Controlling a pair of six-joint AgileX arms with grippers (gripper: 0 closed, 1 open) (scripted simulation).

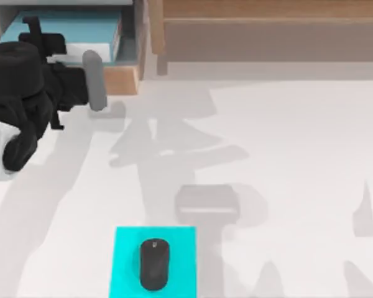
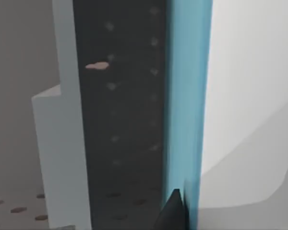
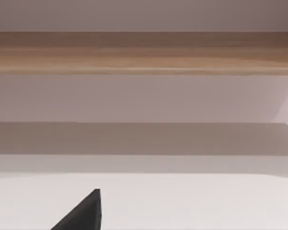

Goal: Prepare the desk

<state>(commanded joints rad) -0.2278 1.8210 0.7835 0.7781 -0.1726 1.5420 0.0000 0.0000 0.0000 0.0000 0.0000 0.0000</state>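
Mostly, the left arm's dark bulk hid its own claw [image 1: 81, 84] at the top view's upper left, beside the tan wooden shelf [image 1: 121, 79] holding a blue book [image 1: 62, 37]; whether it was open or closed could not be told. Its wrist view gave just one dark fingertip [image 2: 173, 213] against a blue edge and a dark panel. The white surface [image 1: 286, 155] spread across the scene — shadows crossing it. Near its front edge lay a cyan pad [image 1: 127, 261], cut off below, with a black mouse [image 1: 154, 264] on it. The right wrist view caught one dark claw tip [image 3: 84, 213] — state unclear — facing a wooden rail [image 3: 144, 52].
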